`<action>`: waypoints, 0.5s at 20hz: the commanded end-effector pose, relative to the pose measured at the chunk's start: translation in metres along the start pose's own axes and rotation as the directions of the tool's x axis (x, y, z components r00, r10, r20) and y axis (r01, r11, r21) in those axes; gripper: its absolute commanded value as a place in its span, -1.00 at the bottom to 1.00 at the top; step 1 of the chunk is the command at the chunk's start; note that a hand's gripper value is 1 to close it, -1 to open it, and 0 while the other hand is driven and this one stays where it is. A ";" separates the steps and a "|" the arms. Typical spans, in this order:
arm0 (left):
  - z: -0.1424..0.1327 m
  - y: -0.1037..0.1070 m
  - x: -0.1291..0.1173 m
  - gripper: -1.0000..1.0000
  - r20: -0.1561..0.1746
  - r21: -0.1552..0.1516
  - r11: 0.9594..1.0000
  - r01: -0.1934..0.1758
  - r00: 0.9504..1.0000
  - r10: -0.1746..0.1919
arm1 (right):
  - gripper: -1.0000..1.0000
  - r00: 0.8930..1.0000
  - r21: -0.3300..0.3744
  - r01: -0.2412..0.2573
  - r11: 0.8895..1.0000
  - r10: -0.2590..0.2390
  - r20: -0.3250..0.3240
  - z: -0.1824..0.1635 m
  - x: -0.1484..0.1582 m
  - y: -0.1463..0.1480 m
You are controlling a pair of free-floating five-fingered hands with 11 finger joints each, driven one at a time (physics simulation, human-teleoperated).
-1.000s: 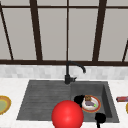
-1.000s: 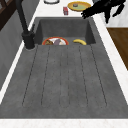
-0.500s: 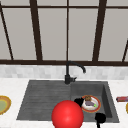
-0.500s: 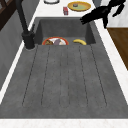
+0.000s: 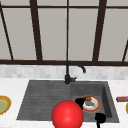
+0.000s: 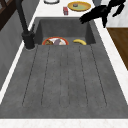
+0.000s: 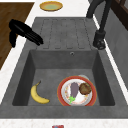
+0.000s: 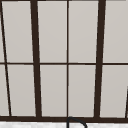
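A black hand [image 7: 23, 32] hovers with straight, relaxed fingers pointing over the sink basin [image 7: 45, 62], where below them a banana [image 7: 37, 94] lies lengthwise beside a plate [image 7: 92, 96] holding an eggplant [image 7: 74, 89].

Front view: facing the faucet [image 5: 71, 72] head-on, window [image 5: 67, 30] behind it. Left side view: looking along the sink from the faucet's [image 6: 25, 27] drainboard side. Right side view: looking back from the basin end, sharing the plate [image 7: 76, 91]. Upper view: facing the window [image 8: 67, 60] above the faucet.
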State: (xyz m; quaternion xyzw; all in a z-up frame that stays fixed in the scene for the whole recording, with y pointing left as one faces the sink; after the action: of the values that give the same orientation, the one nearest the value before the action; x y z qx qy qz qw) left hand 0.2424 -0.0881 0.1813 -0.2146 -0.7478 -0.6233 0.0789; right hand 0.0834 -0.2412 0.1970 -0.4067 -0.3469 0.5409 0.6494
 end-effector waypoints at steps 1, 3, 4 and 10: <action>-0.012 0.001 -0.009 -1.00 0.056 -0.053 0.999 -0.005 0.998 0.008 | 0.00 1.000 0.000 0.000 1.000 0.000 0.000 0.000 0.000 0.000; -0.017 0.003 -0.017 -1.00 0.050 -0.053 0.999 -0.002 0.999 0.005 | 0.00 1.000 0.000 0.000 1.000 0.000 0.000 0.000 0.000 0.000; -0.019 0.006 -0.023 -1.00 0.038 -0.050 0.999 -0.007 0.999 0.009 | 0.00 1.000 0.000 0.000 1.000 0.000 0.000 0.000 0.000 0.000; -0.024 0.012 -0.071 -1.00 -0.035 -0.057 0.998 -0.042 0.999 0.040 | 0.00 1.000 0.000 0.000 1.000 0.000 0.000 0.000 0.000 0.000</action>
State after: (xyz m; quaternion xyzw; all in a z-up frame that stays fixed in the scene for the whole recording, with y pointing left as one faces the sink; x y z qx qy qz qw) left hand 0.2885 -0.1201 0.1777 -0.2150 -0.7452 -0.6262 0.0802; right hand 0.0834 -0.2412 0.1970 -0.4067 -0.3469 0.5409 0.6494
